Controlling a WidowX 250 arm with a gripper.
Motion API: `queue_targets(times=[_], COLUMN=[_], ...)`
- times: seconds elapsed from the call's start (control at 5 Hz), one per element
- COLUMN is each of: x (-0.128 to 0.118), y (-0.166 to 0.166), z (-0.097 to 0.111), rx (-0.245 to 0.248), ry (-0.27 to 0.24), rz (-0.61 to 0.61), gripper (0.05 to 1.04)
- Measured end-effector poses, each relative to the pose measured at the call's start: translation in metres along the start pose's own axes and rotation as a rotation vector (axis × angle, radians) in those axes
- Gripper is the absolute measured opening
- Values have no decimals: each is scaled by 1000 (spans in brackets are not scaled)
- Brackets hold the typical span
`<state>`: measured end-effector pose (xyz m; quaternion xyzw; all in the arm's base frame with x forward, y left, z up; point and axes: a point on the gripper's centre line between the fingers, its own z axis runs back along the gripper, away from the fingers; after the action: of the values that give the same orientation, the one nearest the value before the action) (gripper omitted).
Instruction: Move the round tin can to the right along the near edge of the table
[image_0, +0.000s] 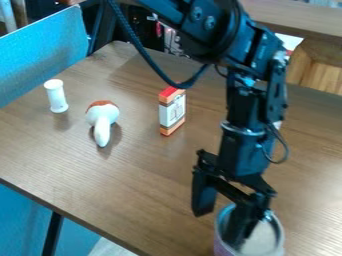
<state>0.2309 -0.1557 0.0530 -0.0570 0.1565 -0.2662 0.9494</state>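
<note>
1. We can read no words, numbers, brands or signs anywhere.
2. On the small red, orange and white box (164, 114) on the table (127, 170), we see a pale panel (176, 109) with thin dark marks, but we cannot make them out as letters, digits or a drawing.
</note>
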Motion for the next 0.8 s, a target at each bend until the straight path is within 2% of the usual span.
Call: queue_targets(times=[0.2, 0.4, 0.6, 0.8], x=[1, -2, -17, -54], y=[-3, -1, 9, 23], z=[1, 6, 17, 56], rx=[16, 43, 108, 119], ry=[-42, -119, -193, -328], rz=[27, 89, 91, 146], gripper=[1001, 1001, 1000, 1000])
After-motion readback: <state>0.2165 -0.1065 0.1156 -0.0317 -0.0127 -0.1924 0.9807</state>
